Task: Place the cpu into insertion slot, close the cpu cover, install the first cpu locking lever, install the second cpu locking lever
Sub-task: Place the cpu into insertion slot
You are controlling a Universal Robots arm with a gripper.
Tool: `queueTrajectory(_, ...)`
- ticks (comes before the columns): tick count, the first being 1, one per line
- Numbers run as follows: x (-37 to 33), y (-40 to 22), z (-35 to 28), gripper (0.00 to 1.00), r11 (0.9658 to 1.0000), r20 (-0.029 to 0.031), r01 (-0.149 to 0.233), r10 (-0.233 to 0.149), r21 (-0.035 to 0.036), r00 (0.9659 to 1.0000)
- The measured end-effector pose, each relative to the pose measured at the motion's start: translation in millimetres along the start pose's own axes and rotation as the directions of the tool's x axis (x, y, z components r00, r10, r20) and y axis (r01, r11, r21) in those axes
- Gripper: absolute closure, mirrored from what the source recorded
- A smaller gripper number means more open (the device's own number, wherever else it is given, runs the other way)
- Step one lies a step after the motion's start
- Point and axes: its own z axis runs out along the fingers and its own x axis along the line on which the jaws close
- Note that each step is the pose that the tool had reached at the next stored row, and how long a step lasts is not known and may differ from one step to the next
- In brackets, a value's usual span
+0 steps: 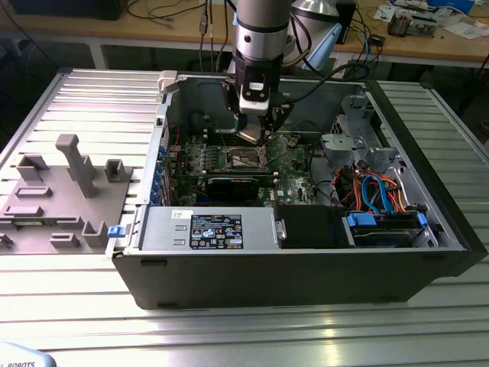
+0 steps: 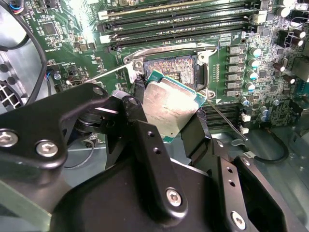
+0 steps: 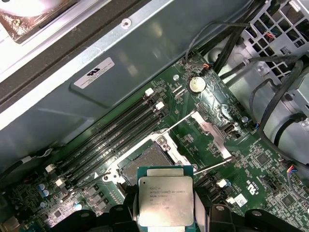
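Observation:
My gripper (image 2: 169, 116) is shut on the cpu (image 2: 170, 104), a flat square chip with a silver-grey top and green edge, held tilted between two black fingers (image 2: 195, 137). In the first wrist view the cpu (image 3: 165, 199) hangs just short of the insertion slot (image 3: 145, 163), whose dark centre lies uncovered. The insertion slot (image 2: 169, 67) sits beyond the chip's far edge. The cpu cover (image 3: 212, 136) stands swung open beside the slot. Two thin wire levers (image 3: 212, 166) stick out, raised. In the exterior view the gripper (image 1: 257, 139) hovers over the board inside the open computer case (image 1: 145, 267).
Long black memory slots (image 3: 116, 130) run beside the socket. Black cables (image 3: 270, 96) and a metal drive cage (image 1: 359, 126) lie toward the exterior view's right. A power supply (image 1: 206, 229) sits at the case front. A grey fixture tray (image 1: 53, 199) rests outside the case.

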Motion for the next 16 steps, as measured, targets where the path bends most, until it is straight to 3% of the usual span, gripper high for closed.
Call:
queueTrajectory(12,0.0,0.0,0.5,0.45,0.9999,0.0009,-0.014,0.014,0.0,0.9999)
queueTrajectory(16,0.0,-0.1,1.4,0.45,0.9992,0.0027,-0.04,0.04,-0.0001,0.9992)
